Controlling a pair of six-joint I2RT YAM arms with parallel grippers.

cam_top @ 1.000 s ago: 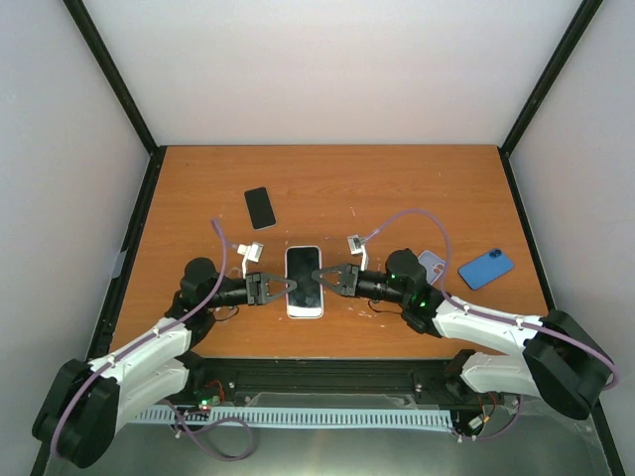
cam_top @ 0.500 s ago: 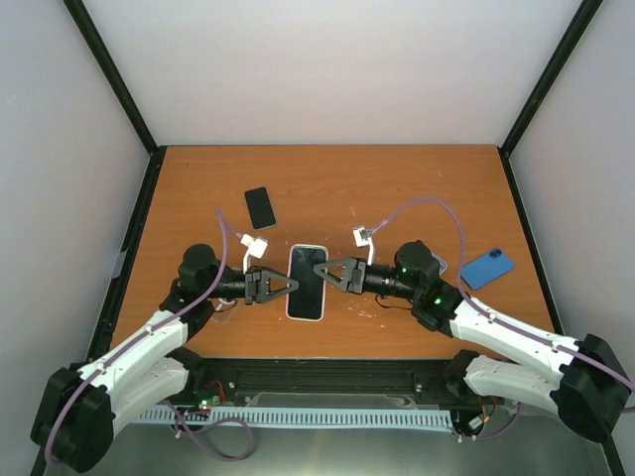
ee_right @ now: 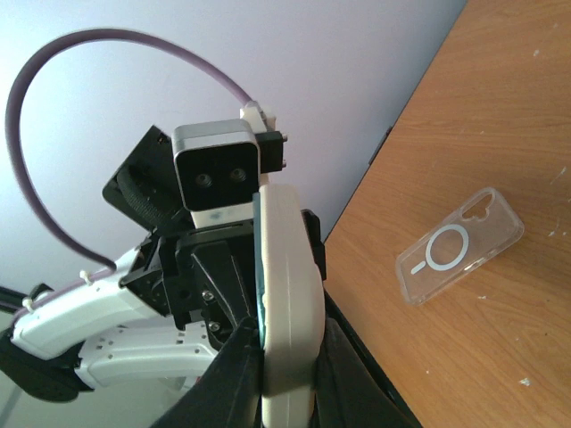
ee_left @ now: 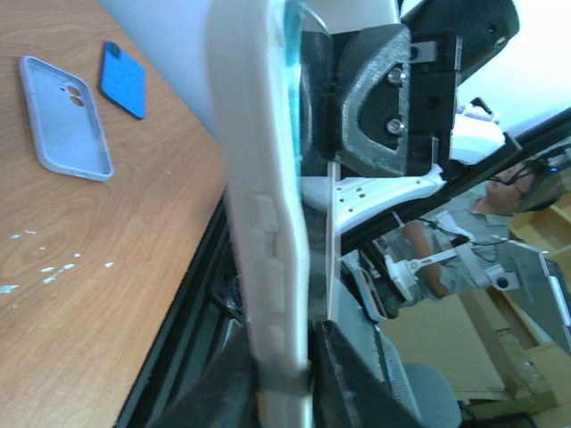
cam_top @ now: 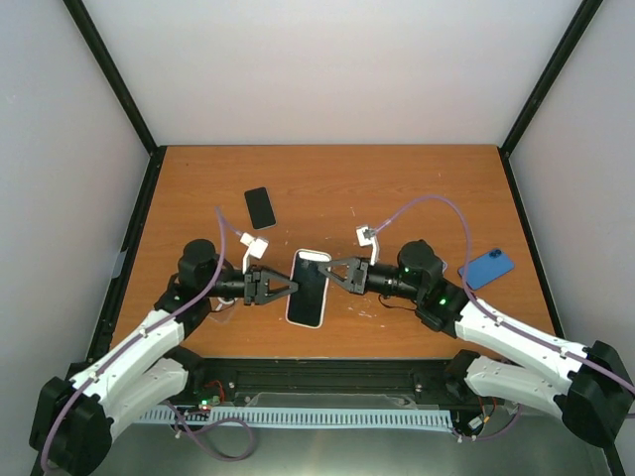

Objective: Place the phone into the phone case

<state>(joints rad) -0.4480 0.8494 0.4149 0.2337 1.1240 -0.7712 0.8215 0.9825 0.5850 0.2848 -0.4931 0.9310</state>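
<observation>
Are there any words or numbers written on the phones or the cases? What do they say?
None can be read.
The white-rimmed phone, the black phone, the blue case and the lilac case show no writing.
The clear case bears only a ring mark, no letters.

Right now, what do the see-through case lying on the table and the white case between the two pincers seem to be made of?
See-through case: clear, glossy plastic by the look; wood grain shows through it. White case: probably matte silicone or soft plastic, judging by its dull rounded edge and moulded side buttons.
</observation>
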